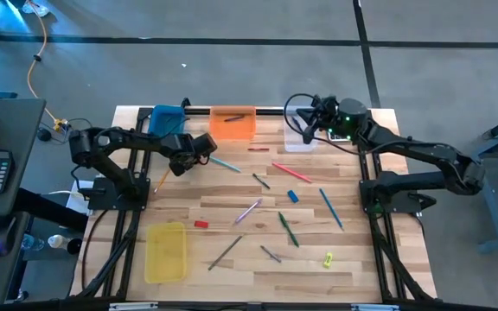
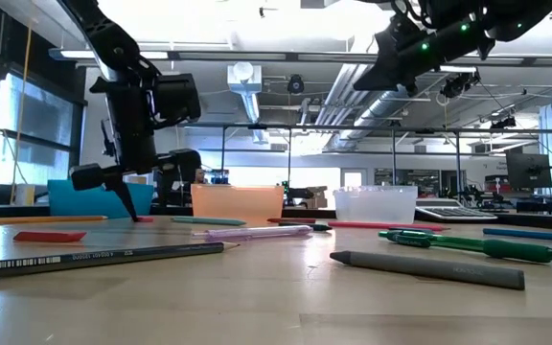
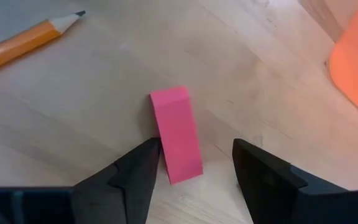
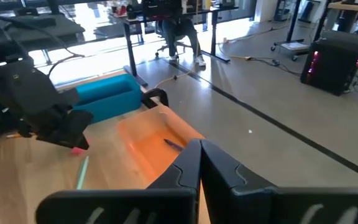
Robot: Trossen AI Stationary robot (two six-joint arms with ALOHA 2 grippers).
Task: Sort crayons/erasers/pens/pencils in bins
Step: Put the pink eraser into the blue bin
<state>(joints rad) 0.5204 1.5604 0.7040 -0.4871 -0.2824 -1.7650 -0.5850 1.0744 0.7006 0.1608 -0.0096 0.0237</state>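
My left gripper (image 3: 196,148) is open and low over the table near the blue bin (image 1: 169,119), its fingers pointing down on either side of a pink eraser (image 3: 176,134). The eraser lies flat on the wood. In the low view the left gripper (image 2: 123,196) reaches almost to the table. An orange pencil (image 3: 27,40) lies just beyond. My right gripper (image 4: 199,163) is shut and empty, raised above the clear bin (image 1: 301,138). The orange bin (image 1: 233,123) holds one dark stick. My left gripper comes at the pink eraser from above, with a finger on each long side. One fingertip (image 3: 149,155) stands right against the eraser's long edge (image 3: 160,140), and I cannot tell whether it touches. The other finger is clearly apart. The eraser rests flat on the table.
The yellow bin (image 1: 165,251) sits at the near left. Pens, pencils and crayons lie scattered over the middle, among them a green pen (image 1: 288,229), a blue pen (image 1: 330,208) and a red pencil (image 1: 291,172). A red eraser (image 1: 201,224) lies near the yellow bin. A calculator (image 2: 448,213) is beside the clear bin.
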